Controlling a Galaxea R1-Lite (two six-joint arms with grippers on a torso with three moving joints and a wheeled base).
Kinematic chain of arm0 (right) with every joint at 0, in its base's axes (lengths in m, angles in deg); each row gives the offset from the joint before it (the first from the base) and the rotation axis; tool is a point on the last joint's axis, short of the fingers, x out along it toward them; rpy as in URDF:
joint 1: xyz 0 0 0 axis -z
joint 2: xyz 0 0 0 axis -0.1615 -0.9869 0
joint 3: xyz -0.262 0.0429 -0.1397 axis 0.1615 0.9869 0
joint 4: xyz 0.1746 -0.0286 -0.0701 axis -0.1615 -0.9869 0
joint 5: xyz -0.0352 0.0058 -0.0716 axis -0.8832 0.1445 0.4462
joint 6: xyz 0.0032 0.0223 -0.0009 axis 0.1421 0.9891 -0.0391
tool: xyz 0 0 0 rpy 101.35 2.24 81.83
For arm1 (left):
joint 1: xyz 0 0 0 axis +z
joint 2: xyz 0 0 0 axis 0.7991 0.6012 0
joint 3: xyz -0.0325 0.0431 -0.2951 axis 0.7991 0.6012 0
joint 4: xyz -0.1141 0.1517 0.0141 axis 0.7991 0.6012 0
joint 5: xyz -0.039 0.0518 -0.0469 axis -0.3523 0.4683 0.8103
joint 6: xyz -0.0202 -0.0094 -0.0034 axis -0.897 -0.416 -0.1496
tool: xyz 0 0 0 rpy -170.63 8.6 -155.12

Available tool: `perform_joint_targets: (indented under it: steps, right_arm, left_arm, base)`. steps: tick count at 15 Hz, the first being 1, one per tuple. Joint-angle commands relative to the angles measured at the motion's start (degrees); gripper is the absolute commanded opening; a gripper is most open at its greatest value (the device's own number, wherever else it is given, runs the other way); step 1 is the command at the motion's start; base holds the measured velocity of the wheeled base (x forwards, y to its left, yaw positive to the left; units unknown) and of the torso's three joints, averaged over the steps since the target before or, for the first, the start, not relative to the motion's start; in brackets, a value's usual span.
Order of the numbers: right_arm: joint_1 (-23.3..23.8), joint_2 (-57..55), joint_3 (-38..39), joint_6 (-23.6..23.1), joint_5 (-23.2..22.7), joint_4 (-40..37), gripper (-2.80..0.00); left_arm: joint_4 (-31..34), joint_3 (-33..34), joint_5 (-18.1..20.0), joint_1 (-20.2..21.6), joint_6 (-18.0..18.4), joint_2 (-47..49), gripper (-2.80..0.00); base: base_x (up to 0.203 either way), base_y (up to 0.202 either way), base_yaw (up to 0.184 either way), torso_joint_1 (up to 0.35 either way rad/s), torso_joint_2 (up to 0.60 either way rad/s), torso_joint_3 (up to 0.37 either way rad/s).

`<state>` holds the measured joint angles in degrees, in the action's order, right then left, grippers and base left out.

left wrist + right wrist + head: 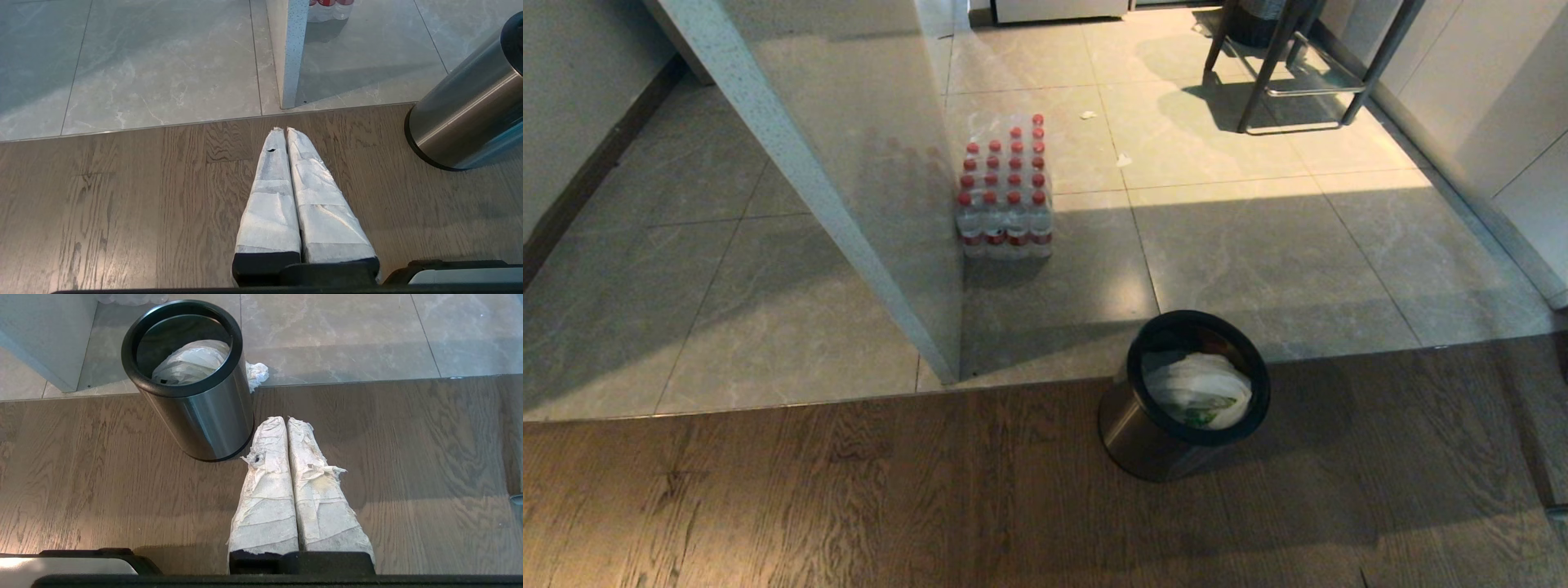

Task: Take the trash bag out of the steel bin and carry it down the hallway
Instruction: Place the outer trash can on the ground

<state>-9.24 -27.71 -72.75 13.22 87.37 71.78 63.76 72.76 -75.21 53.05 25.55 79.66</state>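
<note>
The steel bin (1152, 425) with a black rim stands on the wood floor, just before the strip where the tiles begin. Inside it lies the trash bag (1199, 390), white with green print, and it also shows in the right wrist view as the trash bag (186, 363) inside the steel bin (204, 412). My right gripper (286, 419) hangs shut and empty above the wood floor, close beside the bin. My left gripper (284, 130) is shut and empty too, with the steel bin (466, 114) off to its side. Neither arm appears in the head view.
A wall end (866, 212) juts forward left of the bin. A shrink-wrapped pack of red-capped bottles (1005, 192) stands on the tiles behind it. A crumpled white scrap (256, 373) lies behind the bin. Metal chair legs (1298, 73) stand far right by white cabinets.
</note>
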Motion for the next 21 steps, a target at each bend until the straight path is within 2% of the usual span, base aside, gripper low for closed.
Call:
perform_joint_targets:
  steps: [1,4,5,7,10,12,14,17,19,21]
  right_arm:
    - [0.04,0.00,0.00,-0.64,-0.35,0.07,-2.80]
    - [0.04,-0.10,-1.73,-0.77,0.01,-1.18,-2.80]
    - [0.04,-0.77,-5.42,-0.77,-0.03,-1.82,-2.80]
    - [0.33,-7.05,-19.75,-0.76,0.03,-6.19,-2.80]
    - [0.97,-27.74,-45.47,0.30,-0.38,-21.82,-2.80]
    - [0.70,-41.67,-54.55,1.39,-1.64,-31.63,-2.80]
    - [0.10,-52.50,-58.50,1.97,-2.53,-37.19,-2.80]
    - [-2.28,-70.80,-61.52,2.17,-2.29,-36.61,-2.80]
    - [-4.95,-82.34,-62.96,1.91,-2.07,-31.05,-2.80]
    - [-9.26,-93.24,-64.14,1.16,-1.67,-22.04,-2.80]
  left_arm:
    - [0.00,0.00,-0.04,0.00,-0.04,-0.02,-2.80]
    - [0.00,0.00,-0.09,0.00,-0.04,-0.02,-2.80]
    - [0.00,0.00,-0.05,0.00,-0.04,-0.02,-2.80]
    - [0.00,0.00,-0.03,0.00,-0.04,-0.02,-2.80]
    - [0.00,0.00,0.00,0.00,-0.04,-0.02,-2.80]
    - [0.00,0.00,-0.05,0.00,-0.04,-0.02,-2.80]
    - [0.00,0.00,-0.08,0.00,-0.04,-0.02,-2.80]
    - [0.00,0.00,0.00,0.00,-0.04,-0.02,-2.80]
    - [0.00,0.00,-0.09,0.00,-0.04,-0.02,-2.80]
    - [0.00,0.00,0.00,0.00,-0.04,-0.02,-2.80]
  base:
    - [0.000,0.000,0.000,0.000,0.00,0.000]
    - [0.000,0.000,0.000,0.000,0.00,0.000]
    - [0.000,0.000,0.000,0.000,0.00,0.000]
    - [0.000,0.000,0.000,0.000,0.00,0.000]
    - [0.000,0.000,0.000,0.000,0.00,0.000]
    - [0.000,0.000,0.000,0.000,0.00,0.000]
    - [0.000,0.000,0.000,0.000,0.00,0.000]
    - [0.000,0.000,0.000,0.000,0.00,0.000]
    - [0.000,0.000,0.000,0.000,0.00,0.000]
    - [0.000,0.000,0.000,0.000,0.00,0.000]
